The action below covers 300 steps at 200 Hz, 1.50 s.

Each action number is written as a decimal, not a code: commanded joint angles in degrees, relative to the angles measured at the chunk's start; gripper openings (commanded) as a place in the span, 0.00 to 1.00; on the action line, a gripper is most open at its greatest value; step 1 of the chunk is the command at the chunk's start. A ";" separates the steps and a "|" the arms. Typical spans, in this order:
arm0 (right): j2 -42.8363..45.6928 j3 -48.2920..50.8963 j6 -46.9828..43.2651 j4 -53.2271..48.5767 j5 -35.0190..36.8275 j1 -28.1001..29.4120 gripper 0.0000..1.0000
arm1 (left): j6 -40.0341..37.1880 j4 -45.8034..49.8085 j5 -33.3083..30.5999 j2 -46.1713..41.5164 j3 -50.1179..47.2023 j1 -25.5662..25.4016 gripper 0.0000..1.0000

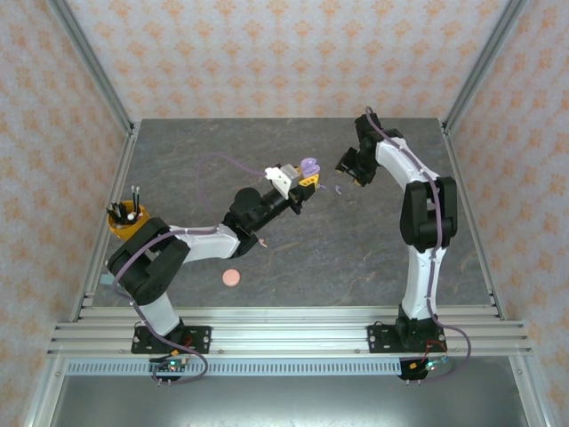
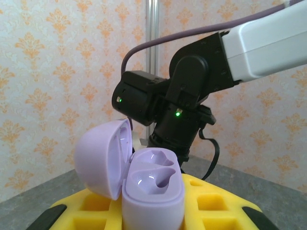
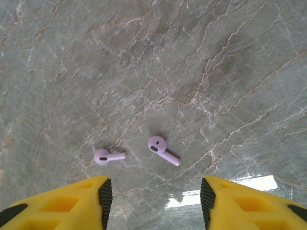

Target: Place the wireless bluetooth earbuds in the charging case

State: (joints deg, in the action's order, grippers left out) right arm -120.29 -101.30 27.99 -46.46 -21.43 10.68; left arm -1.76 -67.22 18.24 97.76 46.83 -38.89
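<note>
While L gripper (image 1: 305,181) clamps open purple case (image 2: 153,191), R gripper (image 3: 156,196) jaws apart, over two purple earbuds (image 3: 109,156) (image 3: 162,149)

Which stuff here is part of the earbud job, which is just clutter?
Job: open purple case, held in left gripper; two purple earbuds on table below open right gripper.
Lying about: orange cup of pens; pink disc, possibly another case.

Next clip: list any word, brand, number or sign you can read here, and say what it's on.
No readable text in any view.
The charging case, open: plain purple, no print.
The left earbud and the right earbud: no markings.
The right arm: two green lights, no lettering.
The orange cup: too small to tell.
</note>
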 commanded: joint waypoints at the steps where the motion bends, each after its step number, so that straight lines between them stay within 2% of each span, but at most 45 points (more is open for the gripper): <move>1: -1.99 -2.45 -1.15 -3.46 2.56 -0.09 0.52 | 0.66 -4.29 1.21 -0.10 1.67 0.55 0.00; 34: -3.85 -3.89 -2.58 -4.65 3.16 0.93 0.48 | 1.03 -3.58 1.52 -0.68 1.01 1.01 0.00; 124: -9.46 -10.29 -8.86 -9.94 7.10 4.77 0.48 | 1.16 -1.64 2.16 -1.38 0.86 1.16 0.00; 185: -12.28 -12.52 -9.97 -11.10 8.77 5.04 0.43 | 1.23 -0.63 2.78 -2.04 0.77 1.27 0.00; 300: -15.46 -14.90 -9.89 -11.24 8.77 5.04 0.39 | 1.76 0.33 3.34 -2.23 0.91 1.29 0.00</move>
State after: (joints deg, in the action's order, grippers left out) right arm -134.89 -114.34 18.55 -56.01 -14.50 15.62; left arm -0.40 -66.28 20.58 97.76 46.87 -38.09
